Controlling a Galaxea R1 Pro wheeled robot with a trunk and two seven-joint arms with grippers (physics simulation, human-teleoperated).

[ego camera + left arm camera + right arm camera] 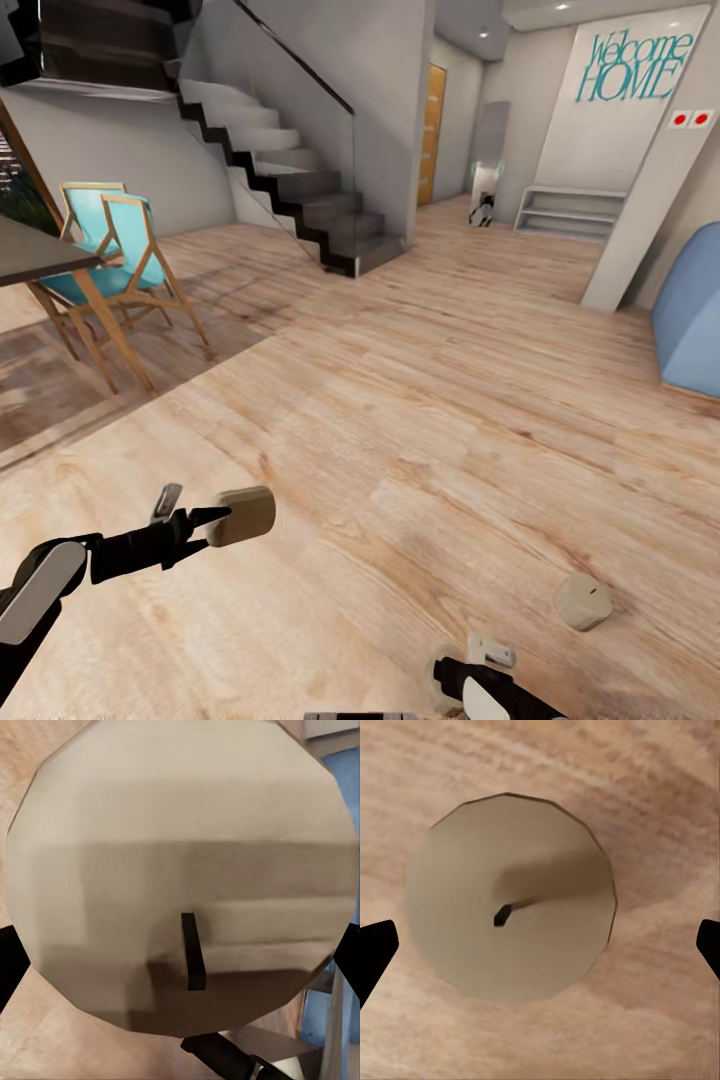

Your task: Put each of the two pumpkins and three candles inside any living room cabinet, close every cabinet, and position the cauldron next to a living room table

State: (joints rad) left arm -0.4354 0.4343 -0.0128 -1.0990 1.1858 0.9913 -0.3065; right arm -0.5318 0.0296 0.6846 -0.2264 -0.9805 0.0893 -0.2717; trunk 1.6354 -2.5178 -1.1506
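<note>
Beige candle sits clamped in your left gripper, arm low, reaching fwd; left wrist cam shows its wick. Second candle stands on bare floor; right wrist cam looks straight down on it, right gripper fingers spread wide either side.
</note>
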